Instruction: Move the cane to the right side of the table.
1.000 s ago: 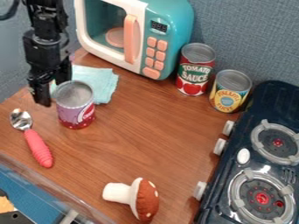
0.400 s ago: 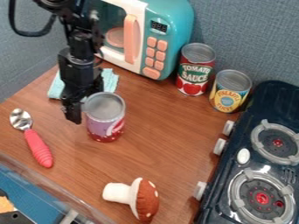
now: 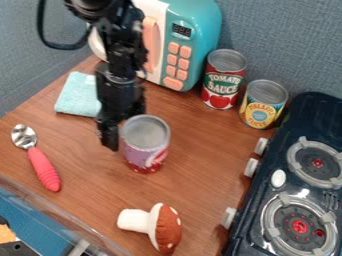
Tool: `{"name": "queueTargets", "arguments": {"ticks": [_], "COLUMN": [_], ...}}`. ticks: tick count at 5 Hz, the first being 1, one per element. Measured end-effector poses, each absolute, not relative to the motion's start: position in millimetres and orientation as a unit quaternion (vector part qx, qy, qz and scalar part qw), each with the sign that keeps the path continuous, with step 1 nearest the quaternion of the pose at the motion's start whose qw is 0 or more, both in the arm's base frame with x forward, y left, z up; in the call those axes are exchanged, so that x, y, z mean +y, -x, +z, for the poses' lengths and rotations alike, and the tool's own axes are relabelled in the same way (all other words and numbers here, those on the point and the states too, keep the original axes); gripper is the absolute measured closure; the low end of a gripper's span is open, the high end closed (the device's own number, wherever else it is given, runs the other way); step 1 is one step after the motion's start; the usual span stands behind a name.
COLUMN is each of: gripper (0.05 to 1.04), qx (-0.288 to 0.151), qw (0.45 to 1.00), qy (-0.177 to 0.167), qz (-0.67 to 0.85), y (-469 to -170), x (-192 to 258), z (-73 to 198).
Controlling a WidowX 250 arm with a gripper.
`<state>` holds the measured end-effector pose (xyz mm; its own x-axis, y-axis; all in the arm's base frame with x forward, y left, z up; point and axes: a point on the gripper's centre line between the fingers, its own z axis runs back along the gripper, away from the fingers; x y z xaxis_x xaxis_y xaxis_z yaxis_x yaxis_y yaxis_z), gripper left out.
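- The task's "cane" is most likely the purple-and-red can (image 3: pixel 147 147). It is upright, left of the toy stove (image 3: pixel 304 117), with bare wood between the two; whether its base touches the table (image 3: pixel 194 165) I cannot tell.
- The black gripper (image 3: pixel 116 136) is close against the can, on the side away from the stove. Whether it is spread, pressed together or pinching the can, I cannot tell.
- The step in hand looks like the carry or push across — roughly midway, I judge, with the stove side as the goal.
- Next move: bring the can further toward the stove, level and slow, then stop short of the knobs (image 3: pixel 250 167) and back away.
- Keep the path clear of the plush mushroom (image 3: pixel 167 227), lower left of the stove — a low, wide swing could clip it.
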<state>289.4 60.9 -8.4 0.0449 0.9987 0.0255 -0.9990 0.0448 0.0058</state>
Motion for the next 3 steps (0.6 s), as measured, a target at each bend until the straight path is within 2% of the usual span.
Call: {"name": "queueTargets", "arguments": {"ticks": [2,3], "gripper": [0.083,0.083], "qx": [-0.001,-0.016], "qw": [0.773,0.803], "qy": [-0.003,-0.004], "qz": [0.635,0.596], "y": [-293,-288], "x": [12,-10], "z": [-10,-1]}}
